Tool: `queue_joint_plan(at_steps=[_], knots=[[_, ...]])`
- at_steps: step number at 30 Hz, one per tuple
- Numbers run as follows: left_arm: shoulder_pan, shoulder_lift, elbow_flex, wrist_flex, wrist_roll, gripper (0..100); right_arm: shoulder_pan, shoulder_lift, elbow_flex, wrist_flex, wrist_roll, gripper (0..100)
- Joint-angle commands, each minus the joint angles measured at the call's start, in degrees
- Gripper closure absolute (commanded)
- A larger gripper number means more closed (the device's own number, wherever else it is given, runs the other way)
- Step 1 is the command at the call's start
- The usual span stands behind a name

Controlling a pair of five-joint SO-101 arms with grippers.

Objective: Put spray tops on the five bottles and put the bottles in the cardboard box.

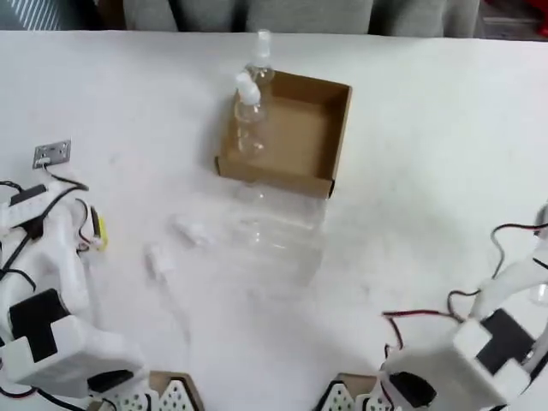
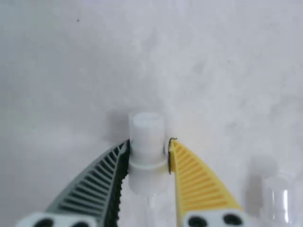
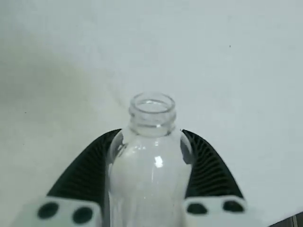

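Your left claw (image 2: 147, 143) is clamped on a white spray top (image 2: 147, 125); your right claw (image 3: 151, 134) is clamped on an uncapped clear bottle (image 3: 151, 170). On the white counter (image 1: 428, 171), the cardboard box (image 1: 330, 145) sits at 12 o'clock, with two capped bottles (image 1: 248, 111) along its 9-to-11 o'clock side. Lying bottles (image 1: 278, 235) blur together at its 6 o'clock, so you cannot count them. Two loose tops (image 1: 190, 231) lie at its 8 o'clock, and grey furniture (image 1: 282, 13) stands beyond

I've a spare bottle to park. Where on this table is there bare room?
Free: the wide stretch right of the cardboard box, and the patch between the box and the small metal plate. Crowded: in front of the box, where clear bottles and loose spray tops lie.
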State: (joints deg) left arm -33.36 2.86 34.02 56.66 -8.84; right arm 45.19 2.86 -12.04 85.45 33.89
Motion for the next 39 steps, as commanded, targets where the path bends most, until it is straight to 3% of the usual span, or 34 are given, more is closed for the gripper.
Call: queue_joint_plan(at_steps=[1,11,13,17,20,26,32,39], knots=[[0.6,0.0,-2.5,-0.3,-0.4,97,-4.3,-8.5,6.5,-4.1,-0.7,98.1],[0.5,0.0,-2.5,-0.2,-0.4,97,-23.5,-21.1,18.3,-15.5,-1.3,98.1],[0.5,0.0,-2.5,-0.2,-0.4,97,-27.6,-23.1,19.5,-18.0,-6.6,98.1],[0.4,0.0,-2.5,-0.2,-0.4,97,-33.1,-26.7,22.0,-25.1,-25.3,98.1],[0.4,0.0,-2.5,-0.2,-0.4,97,-36.8,-28.1,24.6,-33.4,-31.1,98.1],[0.4,0.0,-2.5,-0.2,-0.4,97,-43.7,-31.4,33.1,-49.7,-31.5,98.1],[0.5,0.0,-2.5,-0.2,-0.4,97,-51.3,-46.6,46.2,-51.2,-31.6,98.2],[0.7,0.0,-3.0,-0.3,-0.1,97,-57.5,-65.9,65.3,-61.7,-31.6,98.2]])
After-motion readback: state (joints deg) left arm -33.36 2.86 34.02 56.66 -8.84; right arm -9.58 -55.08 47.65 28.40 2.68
